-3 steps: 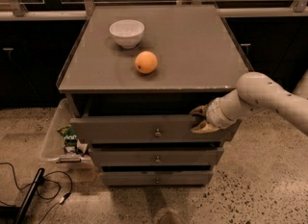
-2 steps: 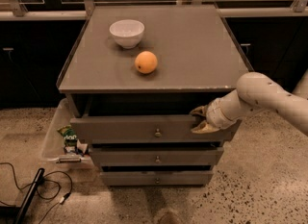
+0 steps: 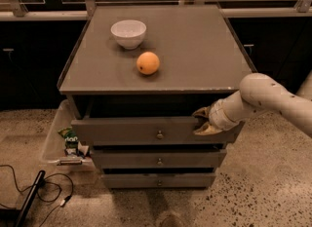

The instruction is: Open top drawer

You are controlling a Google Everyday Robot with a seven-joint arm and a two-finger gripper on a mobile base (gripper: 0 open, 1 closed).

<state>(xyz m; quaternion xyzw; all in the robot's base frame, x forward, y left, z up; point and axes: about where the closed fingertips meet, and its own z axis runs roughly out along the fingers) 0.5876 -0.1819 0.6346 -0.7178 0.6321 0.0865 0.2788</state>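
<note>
**A:** fingers [image 3: 201, 112] first: one tan finger is hooked over the top edge of the top drawer [image 3: 122, 131] front, the other sits on its face. So they look partly open on the panel itself, not on the knob [image 3: 159, 135]. The gripper [image 3: 202, 122] is at the right end of that front, just under the front-right corner of the cabinet top [image 3: 195, 50]. The arm [image 3: 265, 99] comes in from the right edge

**B:** and where's the drawer rn?

**A:** highest of the three, right under the front edge of the top. It's out partway imo, there's a dark gap behind the front. The two lower drawers [image 3: 159, 160] sit further back

**B:** tips for the pull?

**A:** it's hooked off-centre, so pull straight out, square to the front edge. Any sideways drift prob racks the drawer in its runners. Go slow and level, keep the hooked finger firm so the panel doesn't slip. Don't lift either, since the bowl [image 3: 128, 32] near the back-left corner and the orange [image 3: 147, 63] mid-left could move if the cabinet gets jolted, esp the orange
</note>
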